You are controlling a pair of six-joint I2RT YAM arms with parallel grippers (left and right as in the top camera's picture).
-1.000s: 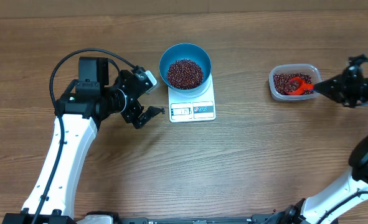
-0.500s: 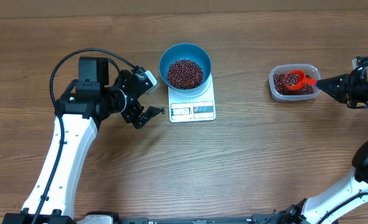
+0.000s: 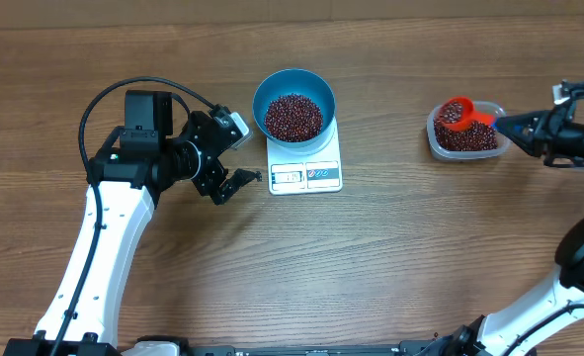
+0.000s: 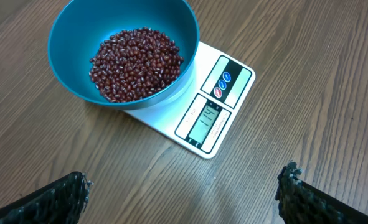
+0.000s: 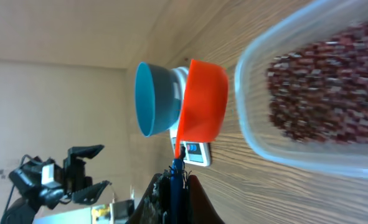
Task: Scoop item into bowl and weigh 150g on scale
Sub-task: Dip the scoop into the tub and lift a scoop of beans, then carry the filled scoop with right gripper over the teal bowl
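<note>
Scoop (image 3: 458,112) has risen from the tub (image 3: 433,138), pinched in right hand (image 3: 507,123); left hand (image 3: 240,150) wide open.

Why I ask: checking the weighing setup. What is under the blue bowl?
The white scale, its display and buttons showing. The bowl covers the platform's rest, and beans hide the bowl's floor.

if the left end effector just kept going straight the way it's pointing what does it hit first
Probably the scale, at its near edge: the open left end effector points straight at it with nothing between. If it rides higher than it looks, the blue bowl on the scale could come first.
</note>
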